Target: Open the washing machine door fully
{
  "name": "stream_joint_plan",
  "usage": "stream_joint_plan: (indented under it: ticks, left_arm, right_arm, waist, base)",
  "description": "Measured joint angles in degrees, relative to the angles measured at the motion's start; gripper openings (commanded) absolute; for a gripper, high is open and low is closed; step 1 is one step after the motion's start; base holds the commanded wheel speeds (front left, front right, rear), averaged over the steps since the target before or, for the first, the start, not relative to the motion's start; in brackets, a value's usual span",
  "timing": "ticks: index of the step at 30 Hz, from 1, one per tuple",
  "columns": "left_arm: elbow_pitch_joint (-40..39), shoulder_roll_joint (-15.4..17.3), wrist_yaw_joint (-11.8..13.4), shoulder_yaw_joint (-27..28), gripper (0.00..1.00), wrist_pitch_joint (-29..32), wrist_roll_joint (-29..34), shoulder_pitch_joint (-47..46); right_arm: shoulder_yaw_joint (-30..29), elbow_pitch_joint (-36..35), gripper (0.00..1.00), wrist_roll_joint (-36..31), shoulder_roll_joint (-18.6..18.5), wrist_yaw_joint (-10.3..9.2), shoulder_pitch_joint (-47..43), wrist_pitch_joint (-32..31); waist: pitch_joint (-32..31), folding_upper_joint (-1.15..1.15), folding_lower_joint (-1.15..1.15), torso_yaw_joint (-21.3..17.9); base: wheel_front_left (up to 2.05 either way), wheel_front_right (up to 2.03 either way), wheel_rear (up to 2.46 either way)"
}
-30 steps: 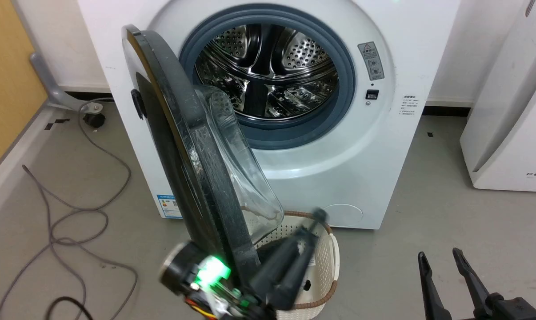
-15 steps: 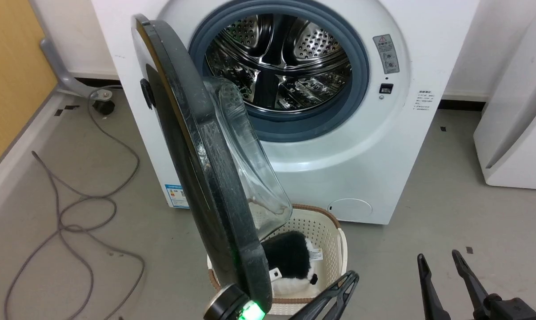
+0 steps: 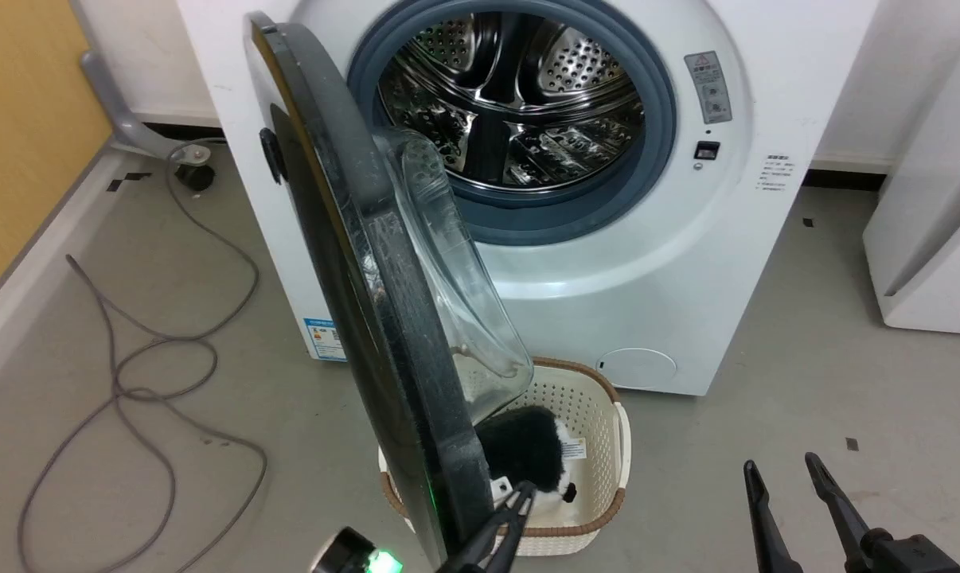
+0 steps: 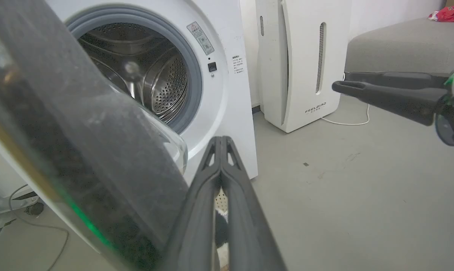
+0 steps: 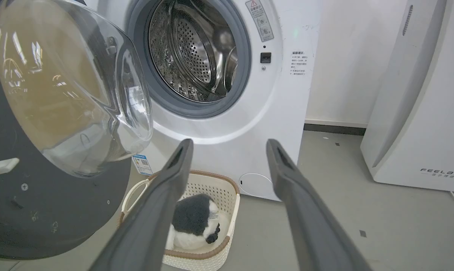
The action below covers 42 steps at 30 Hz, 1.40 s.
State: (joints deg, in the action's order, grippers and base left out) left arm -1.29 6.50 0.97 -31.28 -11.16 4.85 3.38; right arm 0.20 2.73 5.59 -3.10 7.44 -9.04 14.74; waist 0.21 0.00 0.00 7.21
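Note:
The washing machine is white, with its steel drum exposed. The washing machine door, a black disc with a bulging glass bowl, stands swung out about edge-on to the head view. My left gripper is shut with nothing in it, just right of the door's lower rim on the glass side; I cannot tell if it touches. In the left wrist view the left gripper lies beside the door. My right gripper is open and apart from the door, and its own view faces the door's inner side.
A cream basket holding a black-and-white plush toy sits on the floor below the door. Grey cables loop across the floor at the left. A white FEELBIRD appliance stands to the right of the machine.
The head camera has shifted. My left gripper has drawn back from beside the glass bowl to low by the door's bottom rim. The door's angle looks about the same.

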Motion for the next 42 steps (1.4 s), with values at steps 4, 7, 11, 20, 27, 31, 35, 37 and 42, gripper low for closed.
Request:
stream_joint_plan:
  ticks: [4, 7, 11, 20, 27, 31, 35, 37, 42]
  left_arm:
    - [1.3, 0.4, 0.3, 0.6, 0.0, -0.7, -0.2, -0.6]
    - [1.5, 0.6, 0.4, 0.5, 0.0, -1.0, -0.5, -0.7]
    - [1.3, 0.9, 0.6, 0.5, 0.0, -1.0, -0.5, -0.7]
    - [-1.4, 3.3, 2.3, 2.3, 0.0, -0.4, -1.0, 0.5]
    - [-3.0, 7.2, 5.2, 8.1, 0.0, 0.8, -1.8, 0.7]
    - [-3.6, 9.0, 6.2, 11.8, 0.0, 0.9, -3.5, 1.2]
    - [-2.7, 9.2, 6.6, 15.2, 0.0, -0.5, -6.9, 0.7]
    - [-1.1, 9.2, 6.7, 16.9, 0.0, -1.2, -8.7, -0.4]
    - [3.5, 9.3, 7.7, 21.6, 0.0, -2.6, -11.8, -4.2]
  right_arm:
    - [-0.1, 0.2, 1.0, 0.0, 0.0, 0.0, 0.0, 0.0]
    - [0.1, 0.4, 1.0, 0.0, 0.0, 0.01, 0.0, 0.0]
    - [0.3, 1.0, 1.0, 0.1, 0.0, 0.0, 0.0, 0.0]
    - [0.9, 1.7, 1.0, 0.4, 0.0, 0.0, 0.0, 0.0]
    - [1.5, 2.2, 1.0, 0.3, 0.0, 0.01, 0.0, 0.0]
    - [1.4, 2.3, 1.0, 0.0, 0.1, 0.01, 0.0, 0.0]
    - [1.7, 2.6, 1.0, -0.3, 0.1, 0.01, 0.3, 0.0]
    - [1.8, 2.8, 1.0, -0.6, 0.1, 0.01, 0.9, 0.0]
    - [1.6, 3.1, 1.0, -1.2, 0.1, 0.01, 2.3, 0.0]
  waist:
    - [0.1, 0.0, 0.0, 1.2]
    - [0.1, 0.0, 0.0, 2.5]
    - [-0.1, 0.0, 0.0, 4.9]
    - [-0.2, 0.0, 0.0, 11.4]
    - [0.1, 0.0, 0.0, 15.9]
    - [0.9, 0.0, 0.0, 17.2]
    - [2.2, 0.0, 0.0, 17.6]
    - [2.9, 0.0, 0.0, 17.6]
    - [4.4, 0.0, 0.0, 16.7]
  base:
    - [0.0, 0.0, 0.0]
    - [0.0, 0.0, 0.0]
    - [0.0, 0.0, 0.0]
    - [0.0, 0.0, 0.0]
    - [0.0, 0.0, 0.0]
    - [0.0, 0.0, 0.0]
    - [0.0, 0.0, 0.0]
    - [0.0, 0.0, 0.0]
    - [0.0, 0.0, 0.0]
